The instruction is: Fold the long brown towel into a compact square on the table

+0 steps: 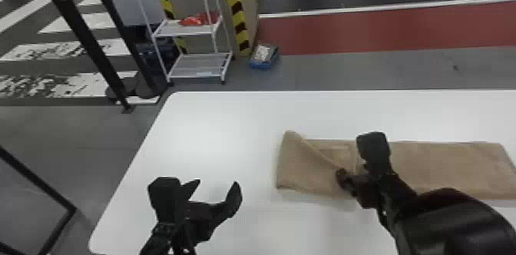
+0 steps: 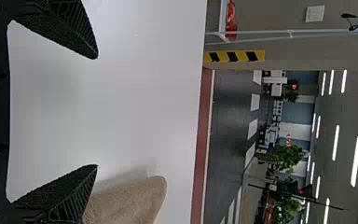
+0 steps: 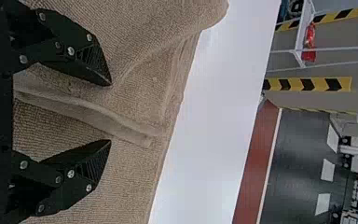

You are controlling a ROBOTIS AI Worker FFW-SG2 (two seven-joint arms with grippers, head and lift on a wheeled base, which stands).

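Two black pincers have their fingers spread: the left pincer (image 1: 217, 185) at eight o'clock over the smooth white bench (image 1: 215, 127), the right pincer (image 1: 353, 181) over the long brown towel (image 1: 441, 166) at three. The towel's folded edge slants from ten towards four; white surface runs nine to twelve.

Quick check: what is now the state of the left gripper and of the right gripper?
Left gripper: open, holding nothing.
Right gripper: open at the towel, fingers apart, no cloth pinched.
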